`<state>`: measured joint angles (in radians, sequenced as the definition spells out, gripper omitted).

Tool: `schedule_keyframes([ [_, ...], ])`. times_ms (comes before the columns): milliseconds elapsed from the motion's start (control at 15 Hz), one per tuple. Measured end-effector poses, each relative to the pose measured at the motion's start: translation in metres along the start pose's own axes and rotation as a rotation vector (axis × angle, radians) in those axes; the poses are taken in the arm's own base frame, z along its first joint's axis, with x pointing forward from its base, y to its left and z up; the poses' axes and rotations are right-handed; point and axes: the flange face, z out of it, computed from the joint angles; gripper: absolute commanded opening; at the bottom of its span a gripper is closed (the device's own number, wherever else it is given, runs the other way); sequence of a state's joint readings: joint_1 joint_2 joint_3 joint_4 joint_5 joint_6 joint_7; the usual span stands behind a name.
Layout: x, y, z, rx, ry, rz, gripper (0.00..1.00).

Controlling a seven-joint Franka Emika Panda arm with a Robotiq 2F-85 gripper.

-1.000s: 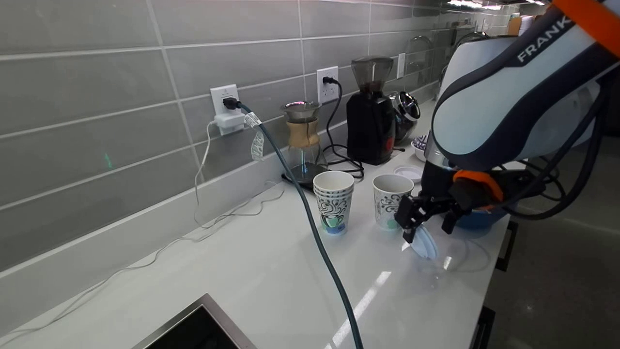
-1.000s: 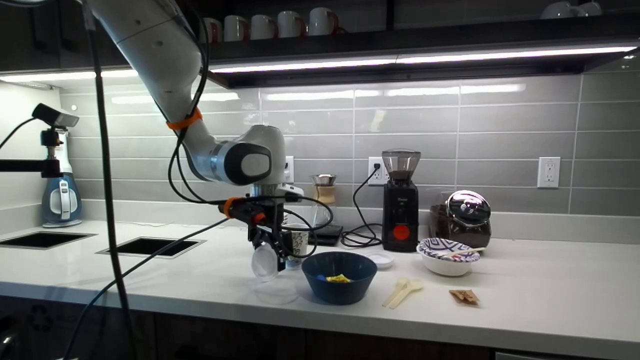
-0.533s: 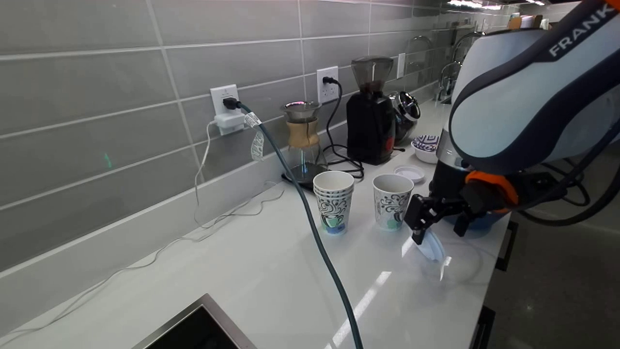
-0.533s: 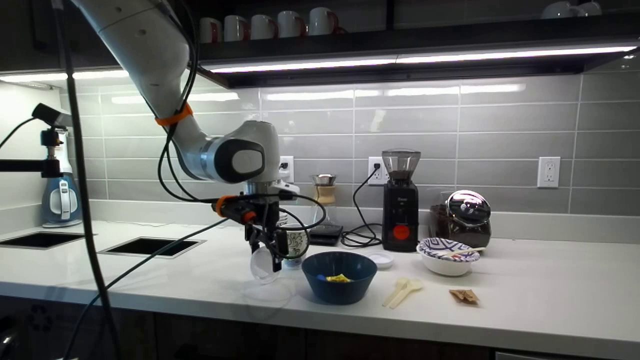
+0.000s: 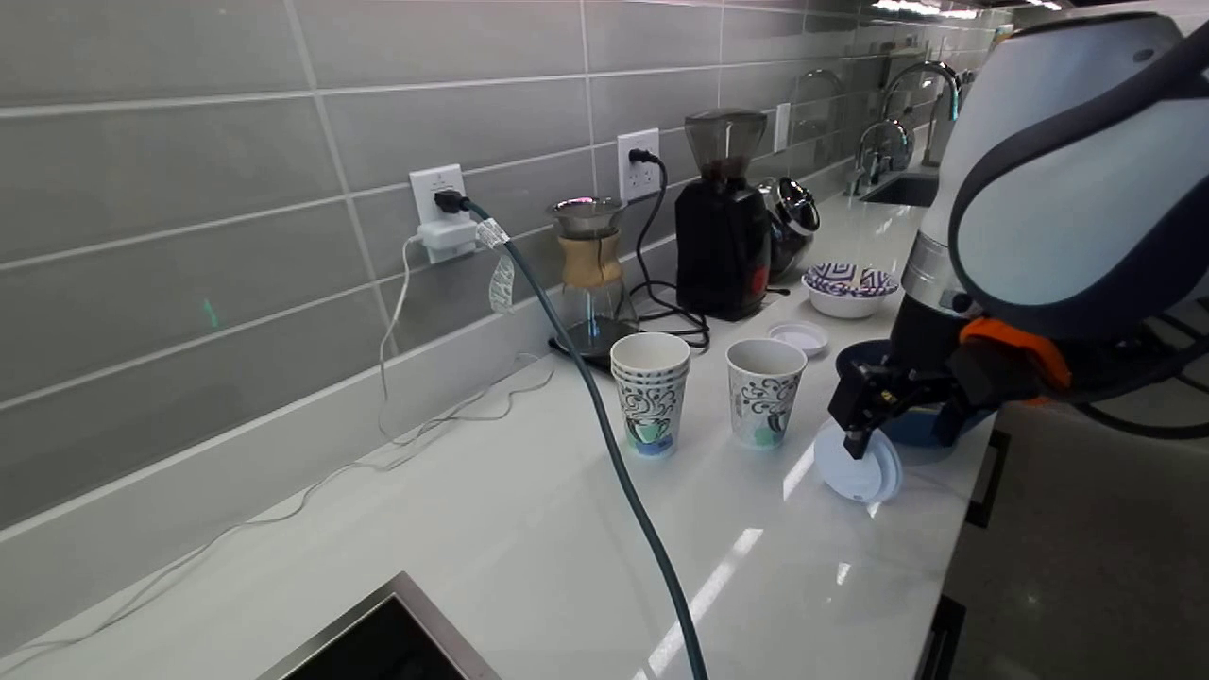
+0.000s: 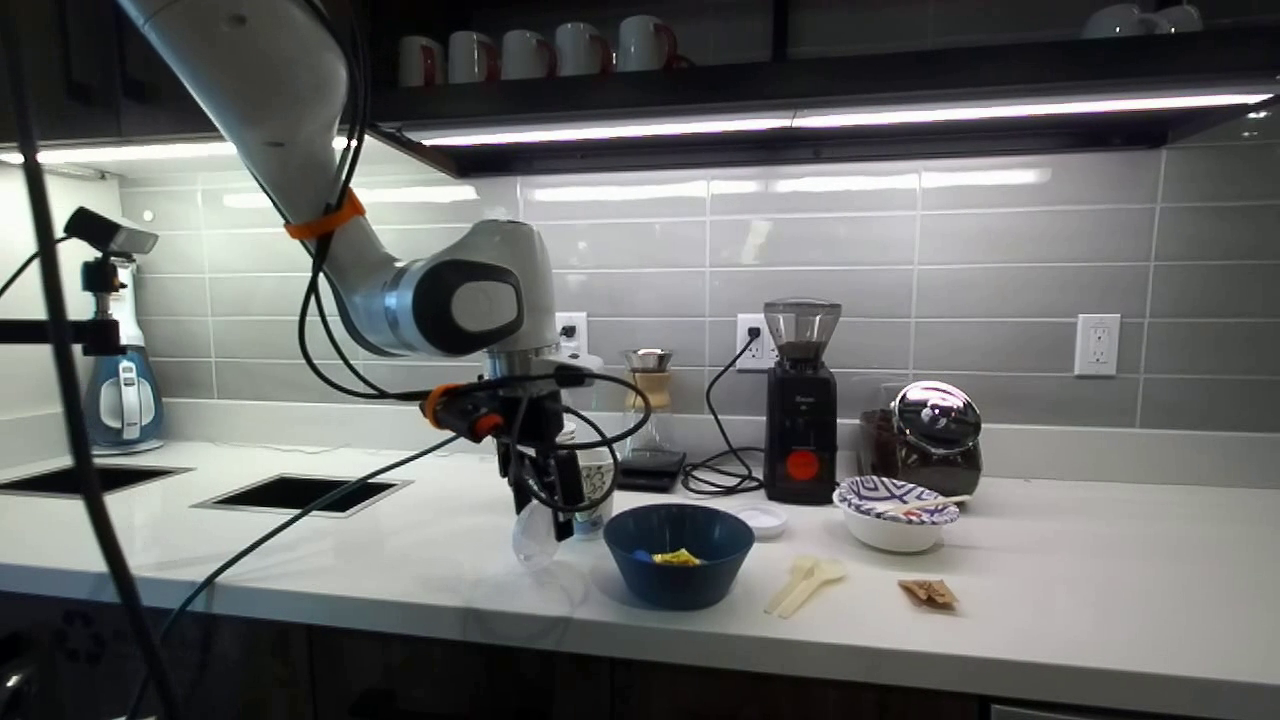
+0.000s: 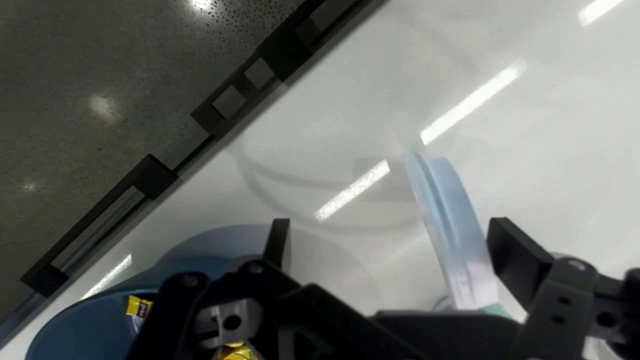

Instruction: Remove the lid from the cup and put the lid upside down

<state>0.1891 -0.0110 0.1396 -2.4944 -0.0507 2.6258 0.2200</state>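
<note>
The lid, a white disc with a raised rim, stands tilted on edge beside one fingertip of my gripper. It also shows in the other exterior view. In the wrist view my gripper is open, jaws wide apart. The lid is edge-on between them, against or very near the right finger, far from the left finger. I cannot tell whether its lower edge touches the counter. The cup stands upright and uncovered; the arm partly hides it in an exterior view.
A dark blue bowl with wrapped items stands close beside the gripper. Stacked paper cups stand near the cup. Another white lid-like disc lies behind. A patterned bowl and wooden spoons are further along. A cable crosses the counter.
My gripper has moved away from the cup toward the counter's front edge. The lid has moved with it and turned, showing more of its flat face. The gripper looks open throughout.
</note>
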Motion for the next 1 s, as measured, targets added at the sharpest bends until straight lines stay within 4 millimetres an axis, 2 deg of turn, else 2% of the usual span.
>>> schedule_keyframes([
  [800, -0.005, 0.036, -0.005, -0.061, 0.027, 0.062, 1.0],
  [1000, -0.004, 0.039, -0.005, -0.056, 0.045, 0.068, 1.0],
])
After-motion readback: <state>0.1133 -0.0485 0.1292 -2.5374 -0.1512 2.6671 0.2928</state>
